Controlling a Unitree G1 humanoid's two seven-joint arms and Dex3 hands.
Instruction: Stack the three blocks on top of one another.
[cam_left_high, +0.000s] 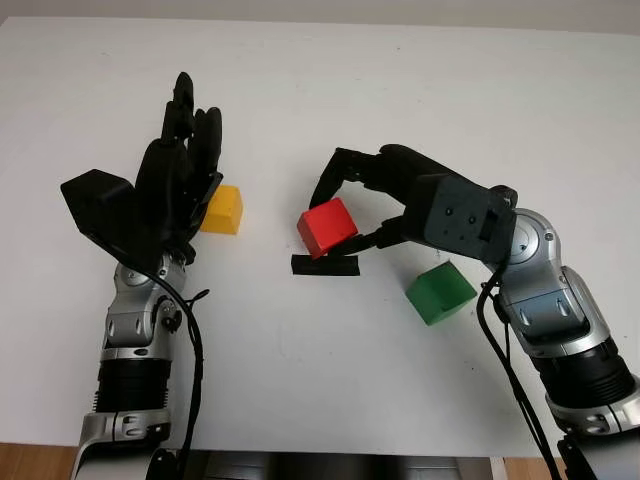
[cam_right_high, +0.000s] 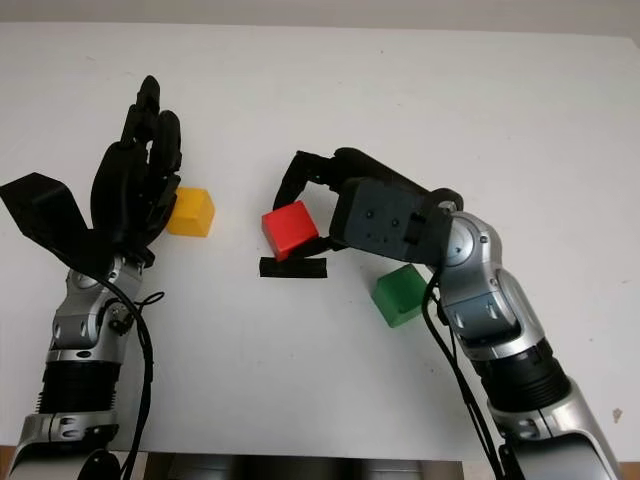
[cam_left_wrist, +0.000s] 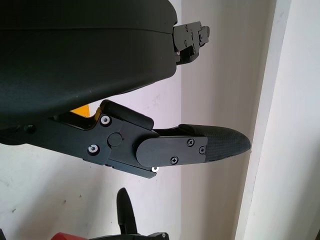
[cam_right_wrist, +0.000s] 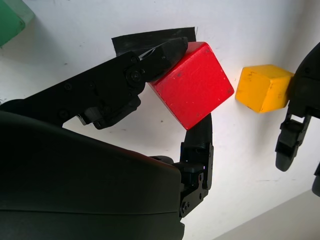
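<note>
The right hand (cam_left_high: 350, 205) reaches in from the bottom right toward the middle of the white bench (cam_left_high: 400, 80), its wrist bent inward so the palm faces left. Its fingers (cam_right_wrist: 150, 62) are clamped on the red block (cam_left_high: 327, 227); in the right wrist view one finger presses the block's upper edge and another grips it from the opposite side. The block sits tilted in the grasp, just above a strip of black tape (cam_left_high: 324, 265) stuck on the bench.

The left hand (cam_left_high: 180, 170) is held level over the left part of the bench, open and holding nothing, just beside the yellow block (cam_left_high: 222, 210).

There are three blocks, one of each colour: red, yellow, and a green block (cam_left_high: 440, 291) lying on the bench near the right forearm. None is stacked on another. No writing can be read on them.
</note>
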